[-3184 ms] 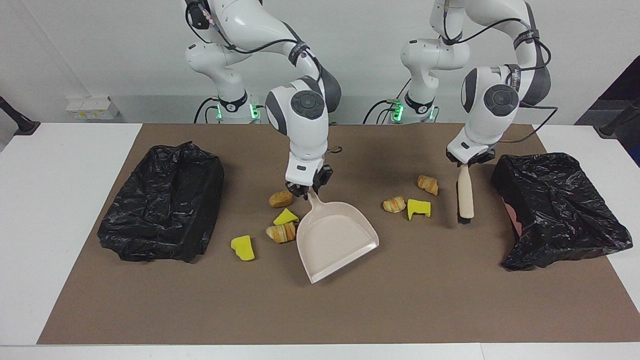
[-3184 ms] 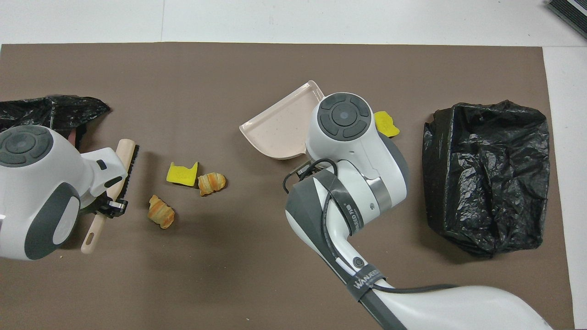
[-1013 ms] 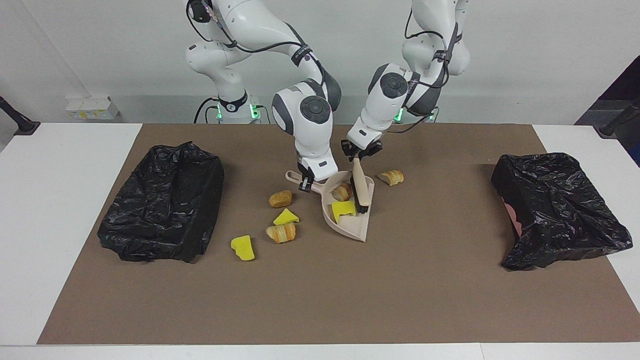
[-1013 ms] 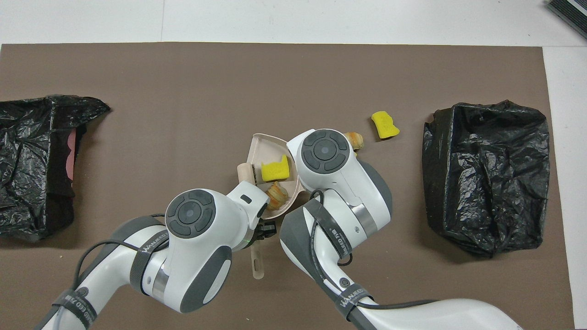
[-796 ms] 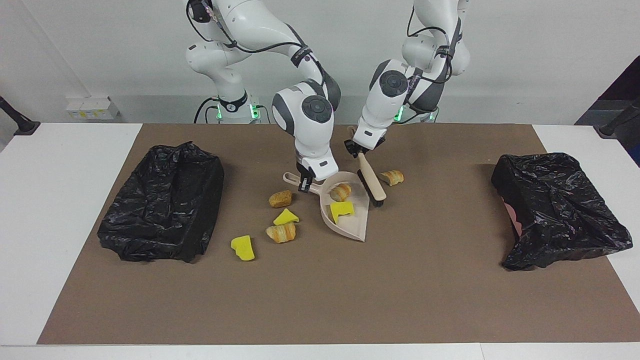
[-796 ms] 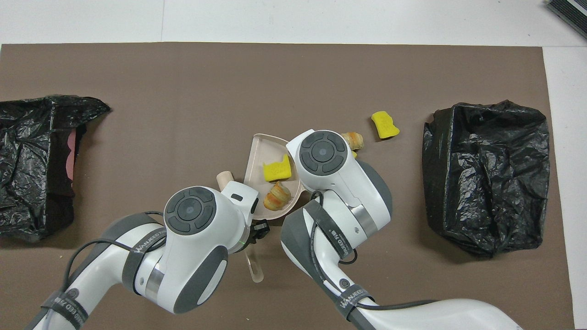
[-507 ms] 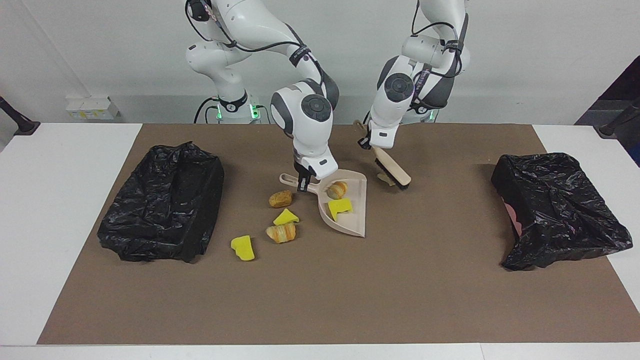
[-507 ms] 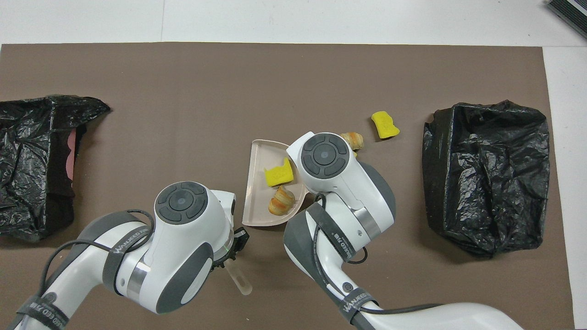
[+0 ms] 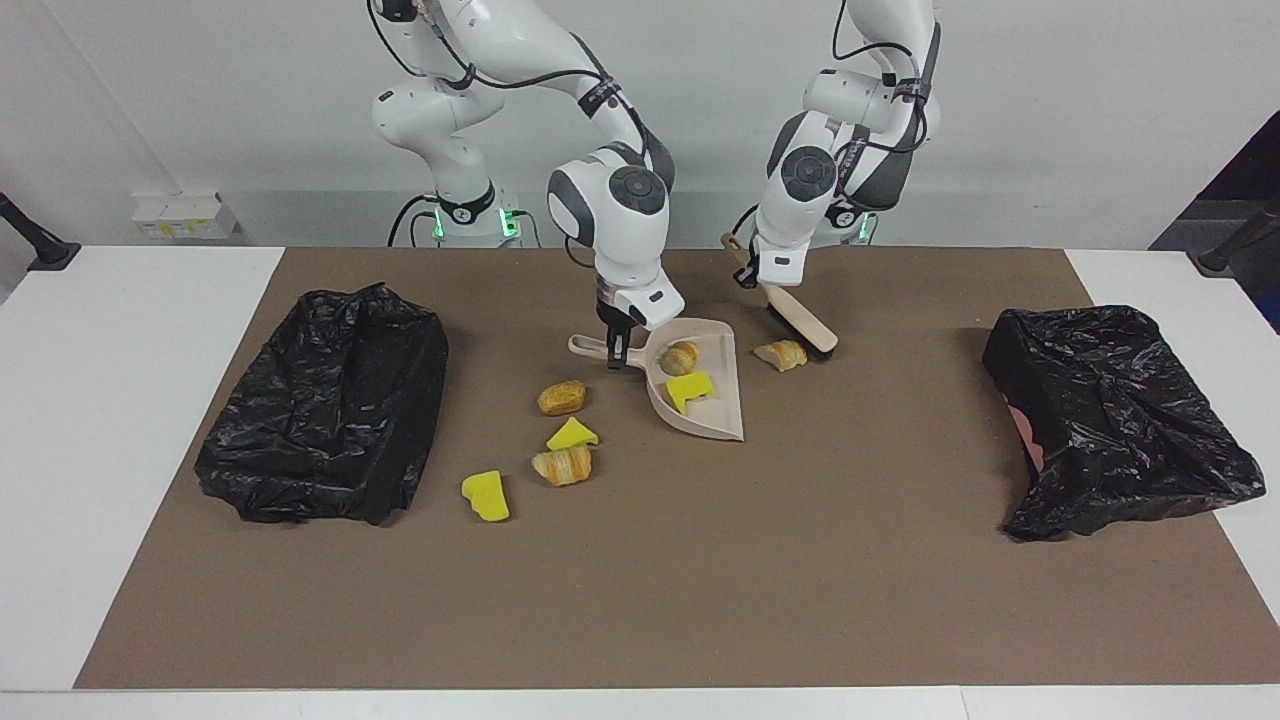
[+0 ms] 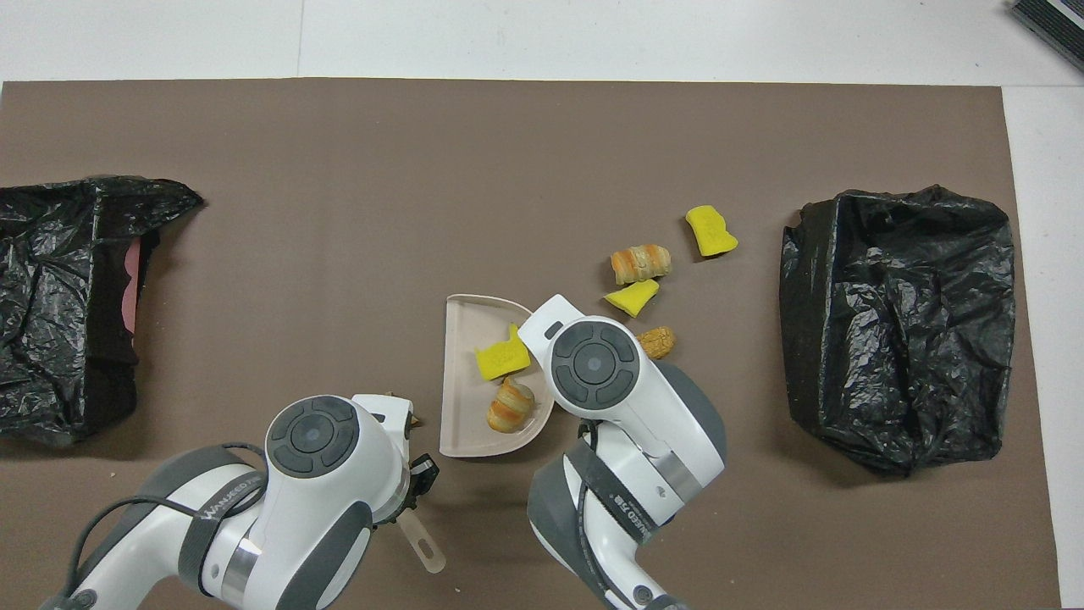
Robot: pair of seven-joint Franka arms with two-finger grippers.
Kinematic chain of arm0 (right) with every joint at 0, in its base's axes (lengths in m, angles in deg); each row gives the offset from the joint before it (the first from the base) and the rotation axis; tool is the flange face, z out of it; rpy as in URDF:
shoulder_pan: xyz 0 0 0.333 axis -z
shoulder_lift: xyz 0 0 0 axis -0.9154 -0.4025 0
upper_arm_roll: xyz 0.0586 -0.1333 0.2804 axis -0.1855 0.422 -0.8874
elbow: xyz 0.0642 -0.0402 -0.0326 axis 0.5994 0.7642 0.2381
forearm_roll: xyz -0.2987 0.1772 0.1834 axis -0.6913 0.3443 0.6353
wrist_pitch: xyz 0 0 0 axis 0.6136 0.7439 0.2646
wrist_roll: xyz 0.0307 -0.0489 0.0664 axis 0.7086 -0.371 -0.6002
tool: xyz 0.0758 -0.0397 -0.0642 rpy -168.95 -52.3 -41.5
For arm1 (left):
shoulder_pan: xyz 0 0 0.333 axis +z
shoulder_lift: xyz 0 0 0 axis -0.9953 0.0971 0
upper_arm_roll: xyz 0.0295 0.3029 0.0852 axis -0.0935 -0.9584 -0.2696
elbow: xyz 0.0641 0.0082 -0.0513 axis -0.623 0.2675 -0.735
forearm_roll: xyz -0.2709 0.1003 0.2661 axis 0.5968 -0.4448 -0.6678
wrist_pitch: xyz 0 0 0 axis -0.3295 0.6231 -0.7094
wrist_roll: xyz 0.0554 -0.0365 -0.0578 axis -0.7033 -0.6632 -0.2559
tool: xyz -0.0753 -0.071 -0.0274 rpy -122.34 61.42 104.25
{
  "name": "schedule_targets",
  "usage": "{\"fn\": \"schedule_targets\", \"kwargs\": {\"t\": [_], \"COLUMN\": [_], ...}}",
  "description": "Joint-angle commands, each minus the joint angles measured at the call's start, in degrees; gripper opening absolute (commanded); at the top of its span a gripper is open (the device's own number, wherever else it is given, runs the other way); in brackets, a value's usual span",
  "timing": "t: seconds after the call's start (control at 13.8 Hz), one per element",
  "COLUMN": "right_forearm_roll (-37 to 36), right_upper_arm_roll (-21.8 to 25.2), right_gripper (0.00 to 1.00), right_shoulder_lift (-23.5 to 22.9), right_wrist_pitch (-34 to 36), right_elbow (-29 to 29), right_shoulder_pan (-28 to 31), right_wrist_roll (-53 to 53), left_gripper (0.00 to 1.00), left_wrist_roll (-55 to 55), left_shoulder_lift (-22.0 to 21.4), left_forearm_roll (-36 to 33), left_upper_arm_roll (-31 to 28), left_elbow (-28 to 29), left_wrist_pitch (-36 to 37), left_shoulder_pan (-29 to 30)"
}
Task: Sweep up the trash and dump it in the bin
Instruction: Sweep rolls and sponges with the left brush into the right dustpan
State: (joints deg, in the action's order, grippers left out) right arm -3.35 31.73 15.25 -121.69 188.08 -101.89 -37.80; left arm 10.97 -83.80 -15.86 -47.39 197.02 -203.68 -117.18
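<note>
My right gripper (image 9: 616, 350) is shut on the handle of the beige dustpan (image 9: 712, 412), which is held low over the middle of the mat. A croissant (image 9: 682, 357) and a yellow sponge (image 9: 690, 388) lie in the pan (image 10: 461, 339). My left gripper (image 9: 752, 270) is shut on the handle of the brush (image 9: 803, 322), whose head hangs slanted just above another croissant (image 9: 780, 354) beside the pan. A bread roll (image 9: 561, 397), a yellow wedge (image 9: 571, 434), a third croissant (image 9: 562, 465) and a yellow sponge (image 9: 485, 495) lie loose toward the right arm's end.
One bin lined with a black bag (image 9: 320, 420) stands at the right arm's end of the brown mat (image 9: 640, 600). A second black-bagged bin (image 9: 1110, 420) stands at the left arm's end. Both arms crowd the mat's middle on the robots' side.
The brush has come out of the pan and swung up toward the left arm's end. The pan, still holding its croissant and sponge, has drawn nearer to the robots.
</note>
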Motion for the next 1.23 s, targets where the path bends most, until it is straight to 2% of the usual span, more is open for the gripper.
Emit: {"fn": "schedule_targets", "kwargs": {"t": [0.0,0.29,0.43,0.58,0.8,1.01,1.16], "right_forearm_roll": [-0.8,-0.8,-0.8,-0.8,-0.8,-0.7,-0.7], "right_upper_arm_roll": [-0.2,-0.2,-0.2,-0.2,-0.2,-0.1,-0.2], "right_gripper": [0.00,0.00,0.00,0.00,0.00,0.00,0.00], "right_shoulder_lift": [1.9,1.9,1.9,2.0,2.0,3.6,5.2], "right_wrist_pitch": [-1.0,-0.5,-0.5,0.0,0.1,0.7,4.1], "right_elbow": [2.9,2.9,2.8,2.8,2.7,2.6,2.6], "right_shoulder_pan": [1.1,1.3,1.3,1.3,1.3,2.2,4.6], "right_wrist_roll": [-0.4,-0.2,-0.1,1.0,1.2,3.2,2.0], "left_gripper": [0.00,0.00,0.00,0.00,0.00,0.00,0.00], "left_wrist_roll": [7.8,32.7,40.4,38.8,35.7,33.5,33.1], "left_shoulder_lift": [1.7,2.9,3.4,5.0,5.7,5.9,5.4], "left_forearm_roll": [0.1,1.6,3.3,3.6,2.9,-0.7,-2.9], "left_upper_arm_roll": [0.0,0.2,0.2,0.3,-0.1,-0.3,-0.4], "left_elbow": [0.2,-1.7,-2.8,-6.1,-7.5,-9.4,-10.6], "left_wrist_pitch": [-5.7,-6.6,-7.4,-6.3,-4.9,-2.6,0.2], "left_shoulder_pan": [-0.5,-2.2,-3.4,-4.9,-4.8,-0.1,2.7]}}
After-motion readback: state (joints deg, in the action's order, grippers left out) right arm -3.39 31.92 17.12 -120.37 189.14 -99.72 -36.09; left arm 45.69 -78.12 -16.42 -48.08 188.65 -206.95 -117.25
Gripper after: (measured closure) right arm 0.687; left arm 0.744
